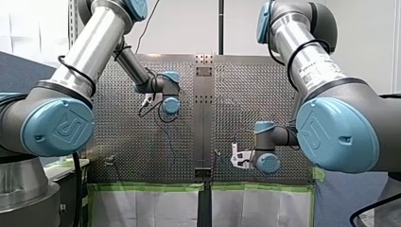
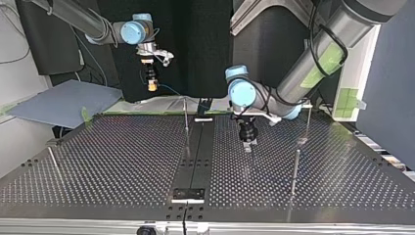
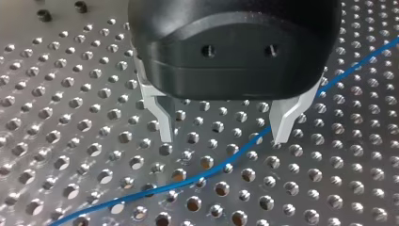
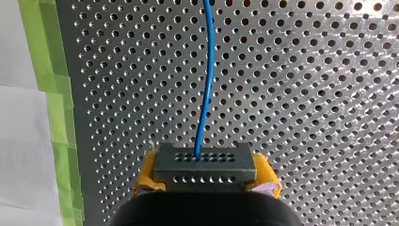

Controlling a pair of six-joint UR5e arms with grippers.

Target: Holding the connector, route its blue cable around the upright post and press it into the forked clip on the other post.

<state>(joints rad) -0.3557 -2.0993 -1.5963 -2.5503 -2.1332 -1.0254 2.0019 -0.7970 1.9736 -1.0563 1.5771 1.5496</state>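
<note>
Right gripper (image 4: 205, 175) clamps the connector (image 4: 205, 162), cable (image 4: 207, 84) leaving it straight ahead at 12 o'clock, while left gripper (image 3: 224, 136), fingers spread and empty, hangs low over the table (image 3: 70, 117) with that cable crossing obliquely under its gap, so it is judged the nearer tool for the slack.
</note>
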